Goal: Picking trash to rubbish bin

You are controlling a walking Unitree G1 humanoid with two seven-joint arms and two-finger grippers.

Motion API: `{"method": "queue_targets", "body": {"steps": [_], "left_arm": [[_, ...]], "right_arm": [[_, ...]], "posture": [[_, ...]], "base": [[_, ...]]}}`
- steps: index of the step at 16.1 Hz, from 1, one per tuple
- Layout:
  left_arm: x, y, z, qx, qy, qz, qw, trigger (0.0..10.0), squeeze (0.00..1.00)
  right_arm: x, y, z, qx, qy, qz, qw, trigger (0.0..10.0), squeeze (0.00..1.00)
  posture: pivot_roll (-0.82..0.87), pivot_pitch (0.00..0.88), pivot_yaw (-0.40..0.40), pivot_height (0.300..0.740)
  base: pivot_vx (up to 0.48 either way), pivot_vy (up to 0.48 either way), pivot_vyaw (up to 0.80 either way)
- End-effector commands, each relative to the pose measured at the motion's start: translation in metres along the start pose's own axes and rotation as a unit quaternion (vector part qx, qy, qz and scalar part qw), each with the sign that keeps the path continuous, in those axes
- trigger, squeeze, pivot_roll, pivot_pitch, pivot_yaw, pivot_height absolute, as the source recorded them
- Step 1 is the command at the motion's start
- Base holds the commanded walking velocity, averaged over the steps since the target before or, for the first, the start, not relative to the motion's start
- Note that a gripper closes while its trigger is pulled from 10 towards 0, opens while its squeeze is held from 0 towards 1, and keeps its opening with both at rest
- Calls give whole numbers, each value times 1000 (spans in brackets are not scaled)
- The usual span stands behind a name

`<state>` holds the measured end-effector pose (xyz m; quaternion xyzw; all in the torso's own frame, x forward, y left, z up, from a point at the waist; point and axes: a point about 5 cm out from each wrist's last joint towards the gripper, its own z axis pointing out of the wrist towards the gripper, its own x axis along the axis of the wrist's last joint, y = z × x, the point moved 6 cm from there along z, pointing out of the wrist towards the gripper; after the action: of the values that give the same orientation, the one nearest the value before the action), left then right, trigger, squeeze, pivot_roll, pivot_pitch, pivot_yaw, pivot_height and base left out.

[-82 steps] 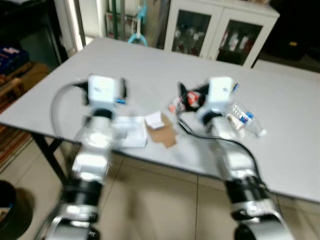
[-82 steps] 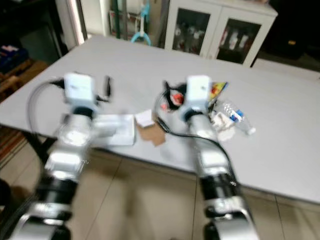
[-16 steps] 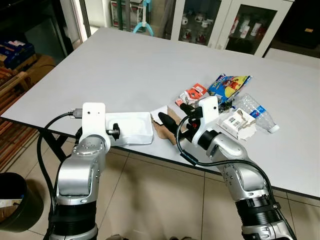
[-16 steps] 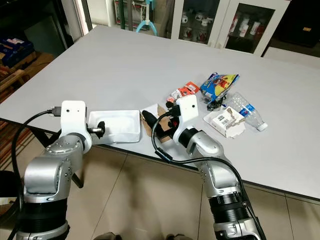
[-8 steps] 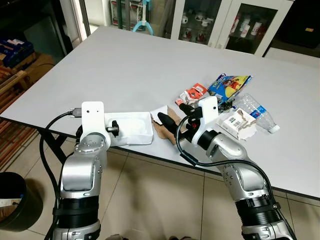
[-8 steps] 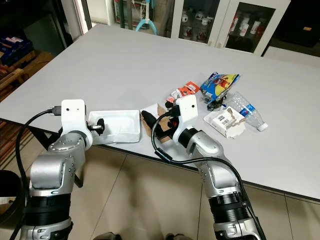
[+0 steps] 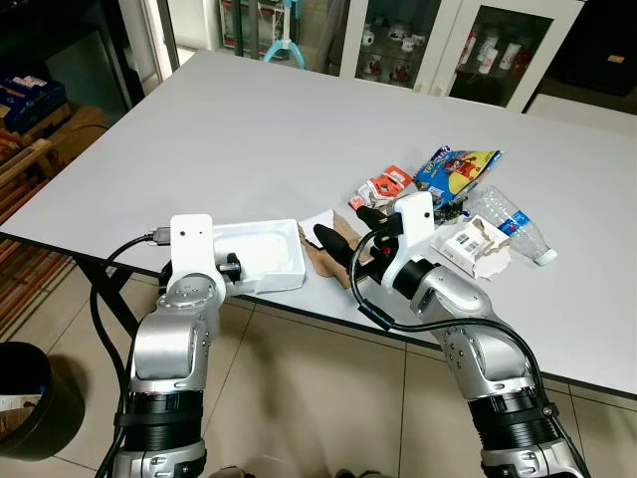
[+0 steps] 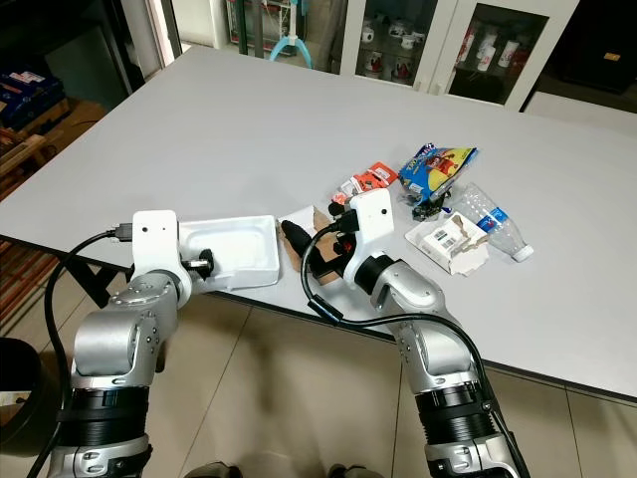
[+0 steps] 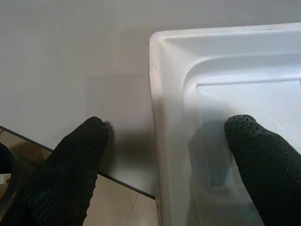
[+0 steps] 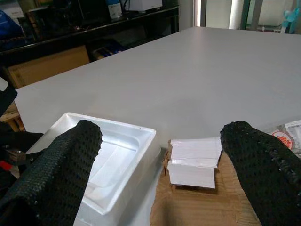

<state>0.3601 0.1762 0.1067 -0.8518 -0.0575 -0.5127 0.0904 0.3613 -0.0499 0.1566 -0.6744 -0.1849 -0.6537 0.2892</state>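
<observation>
Left gripper (image 9: 162,155), fingers spread, straddles the left wall of the white foam tray (image 7: 261,255) at the grey table's (image 7: 229,129) front edge.

A large desk (image 7: 249,129) with a pale grey top and dark metal legs stands in the room. The floor (image 7: 299,398) under it has big beige tiles with thin dark joints. Behind the desk, a white cabinet (image 7: 468,50) with glass doors holds small bottles and boxes. On the robot's left there are wooden pallets (image 7: 30,159) and a dark shelf with blue boxes. A black bin (image 7: 30,398) stands on the floor near the desk corner. The light is even and soft.
</observation>
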Motion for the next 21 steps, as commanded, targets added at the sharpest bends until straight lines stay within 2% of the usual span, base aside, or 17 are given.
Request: {"method": "queue_targets", "body": {"steps": [1,4,5,6,7,21], "left_arm": [[-2,3,0,2,-5,3,1000,10000,0],[-4,1,1,3,-10,4,1000,10000,0],[-6,1,1,4,-11,6,1000,4588,0],[-6,1,1,4,-11,6,1000,4588,0],[-4,2,0,3,-8,5,1000,0,0],[3,4,-1,2,6,-3,1000,0,0]], "right_arm": [[9,-2,0,9,8,-5,1000,10000,0],[10,-2,0,10,8,-5,1000,10000,0],[9,-3,0,11,8,-5,1000,10000,0],[9,-3,0,11,8,-5,1000,10000,0],[9,-3,0,11,8,-4,1000,10000,0],[10,-4,1,13,8,-5,1000,10000,0]], "posture": [[-35,74,-89,740],[-33,74,-91,740],[-33,75,-90,740],[-33,74,-91,740],[-32,74,-91,740],[-33,70,-94,740]], "base": [[0,0,0],[0,0,0],[0,0,0],[0,0,0],[0,0,0],[0,0,0]]}}
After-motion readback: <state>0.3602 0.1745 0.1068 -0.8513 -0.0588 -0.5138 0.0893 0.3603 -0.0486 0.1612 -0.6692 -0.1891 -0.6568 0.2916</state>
